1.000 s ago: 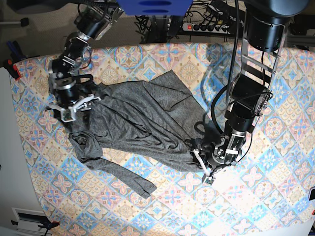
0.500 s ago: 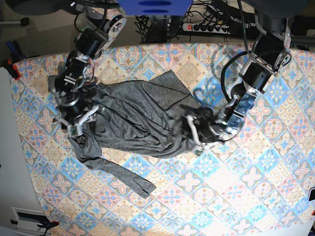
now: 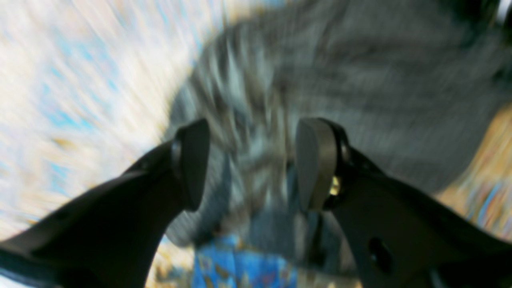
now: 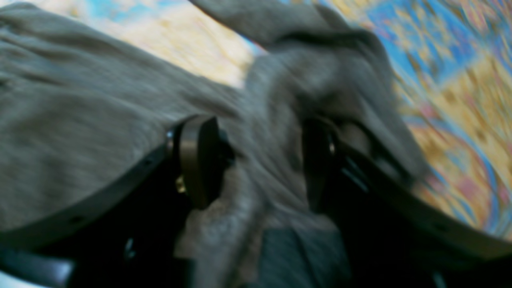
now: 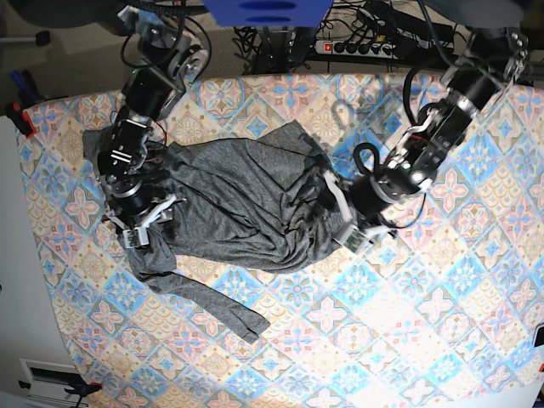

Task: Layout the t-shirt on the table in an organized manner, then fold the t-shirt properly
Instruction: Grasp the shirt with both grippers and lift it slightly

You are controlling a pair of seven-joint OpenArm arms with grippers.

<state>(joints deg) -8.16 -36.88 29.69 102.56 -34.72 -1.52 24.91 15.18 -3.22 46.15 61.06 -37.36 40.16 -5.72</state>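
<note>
Grey t-shirt (image 5: 242,204) bunched on patterned table (image 5: 442,297), left pincer (image 3: 252,160) and right pincer (image 4: 260,160) each open over cloth (blurred).

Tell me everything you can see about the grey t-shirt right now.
The dark heather-grey knit t-shirt lies crumpled and bunched on the pastel tile-patterned table cloth, not yet spread flat. It is plain, soft and wrinkled, and one long strip trails toward the near edge. The left pincer and the right pincer are each open over the cloth, at opposite sides of the shirt.
</note>
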